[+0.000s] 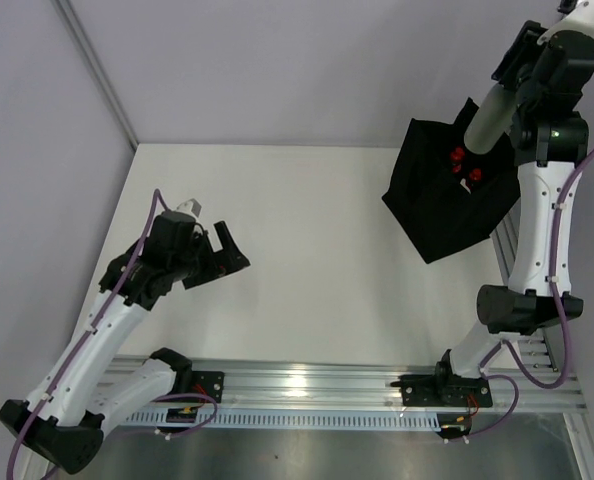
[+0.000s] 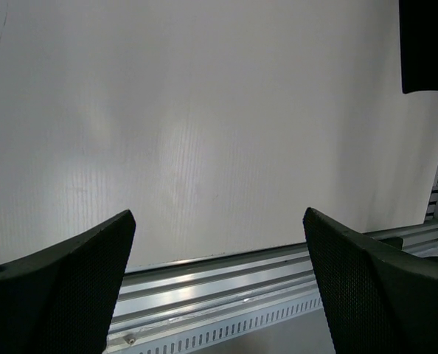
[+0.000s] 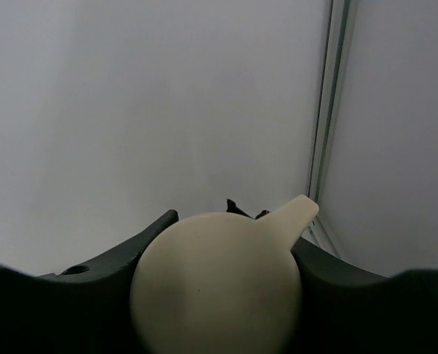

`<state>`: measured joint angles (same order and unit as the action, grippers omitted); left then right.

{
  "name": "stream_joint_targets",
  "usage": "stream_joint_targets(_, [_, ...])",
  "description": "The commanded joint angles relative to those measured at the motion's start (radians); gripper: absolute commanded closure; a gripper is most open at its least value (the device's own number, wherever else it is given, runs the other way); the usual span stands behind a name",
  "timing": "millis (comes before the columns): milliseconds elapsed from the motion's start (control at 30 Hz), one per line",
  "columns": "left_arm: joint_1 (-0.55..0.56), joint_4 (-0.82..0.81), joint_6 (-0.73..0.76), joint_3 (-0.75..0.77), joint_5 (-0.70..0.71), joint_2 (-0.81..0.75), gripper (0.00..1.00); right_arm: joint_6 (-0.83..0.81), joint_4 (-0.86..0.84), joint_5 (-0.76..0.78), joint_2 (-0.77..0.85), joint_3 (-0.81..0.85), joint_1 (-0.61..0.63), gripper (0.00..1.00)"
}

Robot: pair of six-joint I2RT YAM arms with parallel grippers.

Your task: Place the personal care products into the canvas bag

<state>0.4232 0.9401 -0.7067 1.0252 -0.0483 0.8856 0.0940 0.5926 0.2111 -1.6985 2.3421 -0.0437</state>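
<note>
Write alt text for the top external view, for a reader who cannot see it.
The right pincer, raised at the far right, grips a grey-green bottle slanting down over the black canvas bag, where red bottles show inside. The left pincer hangs open over the white table on the left.

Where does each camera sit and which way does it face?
Top external: above and behind the bases, looking down on the table; left arm, right arm show.
Left wrist: low over the table, facing its aluminium rail; open left fingers show.
Right wrist: raised, facing the wall; right fingers grip the grey-green bottle, cream cap foremost.
Shared: the canvas bag shows in top external and, as a corner, in left wrist.
</note>
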Motion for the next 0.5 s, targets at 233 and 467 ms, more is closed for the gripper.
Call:
stream_joint_targets(233, [-0.006, -0.077, -0.037, 0.050, -0.062, 0.056, 0.01, -0.010, -0.341, -0.134, 0.017, -0.274, -0.022, 1.00])
stream_joint_targets(467, [-0.006, -0.054, -0.042, 0.049, -0.047, 0.084, 0.01, -0.030, -0.548, -0.199, 0.080, -0.593, -0.022, 1.00])
